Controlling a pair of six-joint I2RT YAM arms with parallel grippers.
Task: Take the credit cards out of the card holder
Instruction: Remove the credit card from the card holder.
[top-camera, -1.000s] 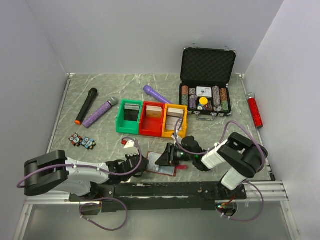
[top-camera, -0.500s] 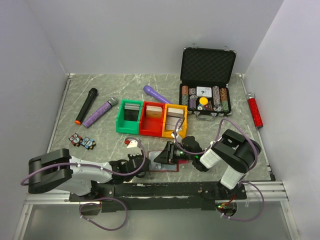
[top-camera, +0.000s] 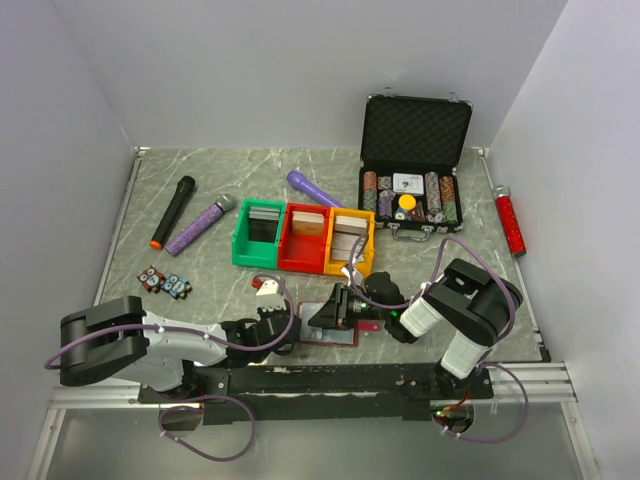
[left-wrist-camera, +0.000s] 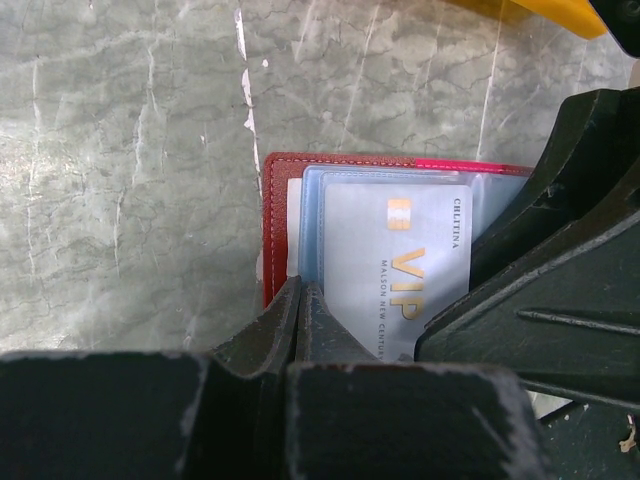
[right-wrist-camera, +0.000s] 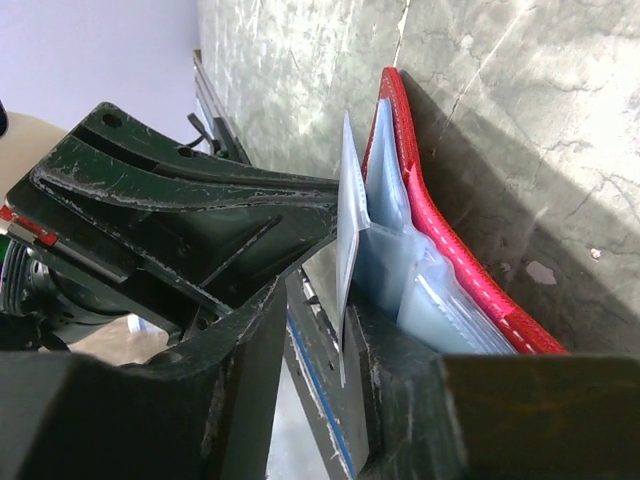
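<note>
- Card holder: open on the table, lower centre of the overhead frame, between both grippers.
- Left gripper: tips pressed together at the holder's edge.
- Right gripper: jaws apart, straddling a pale card.

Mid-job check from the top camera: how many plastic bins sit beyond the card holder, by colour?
Green bin: 1
Red bin: 1
Yellow bin: 1
Total: 3
</note>
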